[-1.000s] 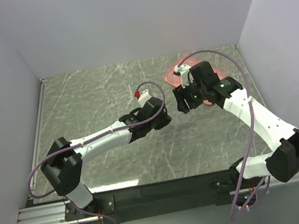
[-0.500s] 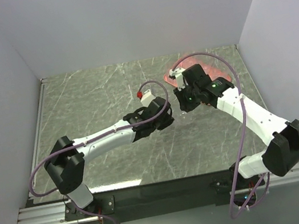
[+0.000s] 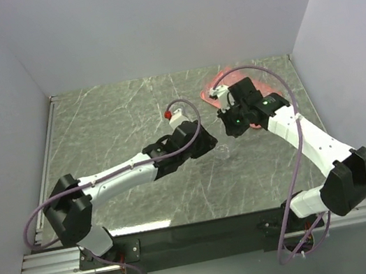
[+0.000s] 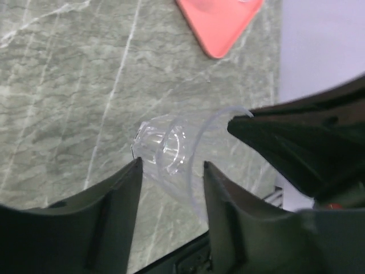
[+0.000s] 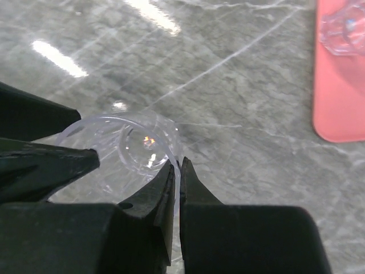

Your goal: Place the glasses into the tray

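From above, the arms meet over the worktop's right half, just short of the tray [image 3: 208,95] in its far right corner. Left wrist: the left jaws stand half parted either side of the sideways glass [image 4: 165,151]. Right wrist: the right jaws pinch its rim, so I would back the left arm straight out first, then carry slowly, since a rim pinch may pivot.

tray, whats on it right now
One clear glass sits on the tray in the right wrist view. From above, the right arm covers most of the tray, so any others are hidden.
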Controlling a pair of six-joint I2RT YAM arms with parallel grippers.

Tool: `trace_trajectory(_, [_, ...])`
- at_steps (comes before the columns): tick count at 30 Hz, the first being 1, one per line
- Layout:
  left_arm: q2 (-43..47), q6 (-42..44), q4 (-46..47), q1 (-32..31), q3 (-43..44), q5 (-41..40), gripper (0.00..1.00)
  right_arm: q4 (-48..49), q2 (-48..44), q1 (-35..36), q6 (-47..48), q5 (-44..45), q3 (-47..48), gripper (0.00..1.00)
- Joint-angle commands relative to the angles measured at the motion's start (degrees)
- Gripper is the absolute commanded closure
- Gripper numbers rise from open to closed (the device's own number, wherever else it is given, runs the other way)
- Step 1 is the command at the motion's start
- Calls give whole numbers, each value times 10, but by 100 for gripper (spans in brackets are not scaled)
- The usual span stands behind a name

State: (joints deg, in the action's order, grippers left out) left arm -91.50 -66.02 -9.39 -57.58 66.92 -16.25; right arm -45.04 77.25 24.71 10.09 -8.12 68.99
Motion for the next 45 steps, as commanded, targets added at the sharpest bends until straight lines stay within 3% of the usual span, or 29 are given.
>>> trace_trajectory(1, [42,33,67,-2,-25,19,47,4,-24,-50,41,-113,1,100])
trace_trajectory(7, [83,77,89,7,-70,25,29,34,-25,-154,42,-189,-20,100])
trace_trajectory(11, [129,114,89,22,-105,11,22,86,-33,-194,35,-184,-47,100])
trace_trajectory(17, [206,185,32,52,-130,-51,2,158,-27,-266,13,-175,-77,100])
trace_trajectory(28, [351,323,-67,194,-141,-66,1,249,29,-371,-50,-168,-87,100])
trace_trajectory(33, [384,419,-115,217,-122,-153,1,277,62,-390,-74,-140,-80,100])
trace_trajectory(39, [430,511,-105,229,-178,-248,1,293,99,-394,-95,-121,-54,100])
trace_trajectory(45, [494,503,-63,234,-236,-249,1,294,148,-393,-100,-108,-20,100])
